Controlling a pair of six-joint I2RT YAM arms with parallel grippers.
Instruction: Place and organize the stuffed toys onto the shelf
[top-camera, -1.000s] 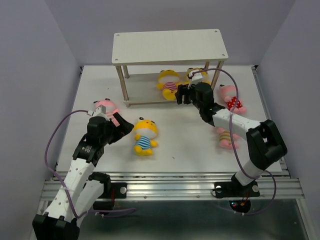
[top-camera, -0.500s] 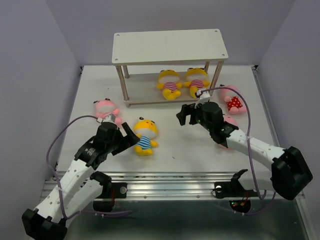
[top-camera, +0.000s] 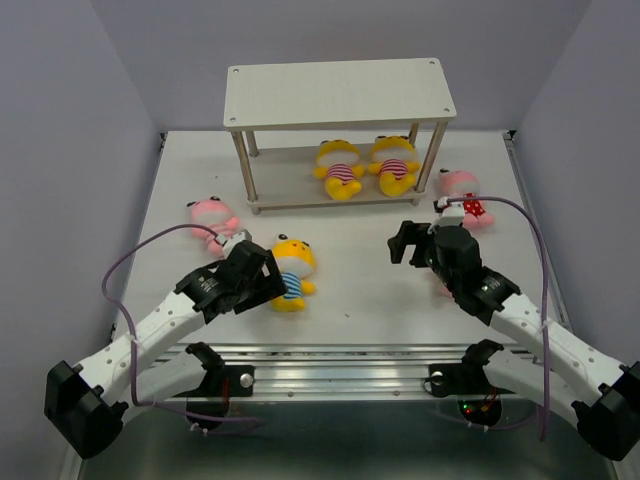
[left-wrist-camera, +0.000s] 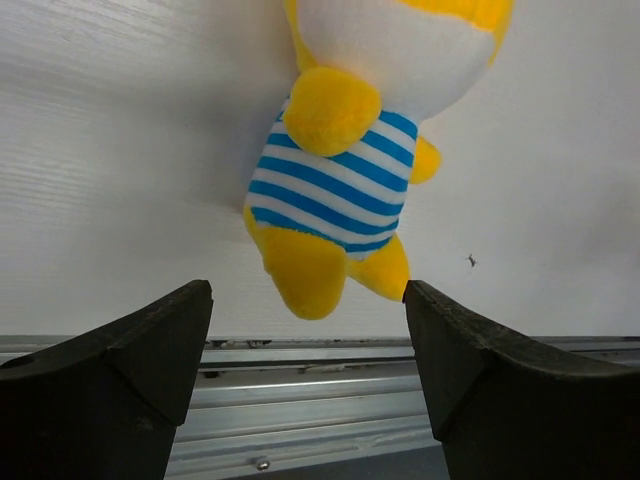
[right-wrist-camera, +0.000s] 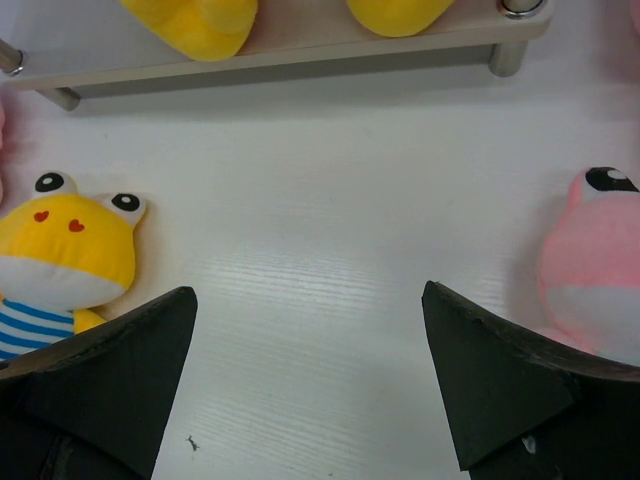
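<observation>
Both pincers spread, two toys shelved, four on the table.
The left pincer (left-wrist-camera: 308, 300) gapes wide just short of the feet of the blue-striped yellow toy (top-camera: 290, 270) on the table (top-camera: 350, 290). The right pincer (right-wrist-camera: 308, 290) hangs spread, a pink toy (right-wrist-camera: 590, 270) beside it. Farther back lie another pink toy (top-camera: 210, 215) and the polka-dot toy (top-camera: 463, 195). Two pink-striped yellow toys (top-camera: 340, 168) lie on the lower board of the shelf (top-camera: 340, 92).

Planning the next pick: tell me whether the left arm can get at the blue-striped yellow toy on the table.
Probably yes. The left gripper is open and aimed at the blue-striped yellow toy, close by its feet; nothing lies between them on the table.
</observation>
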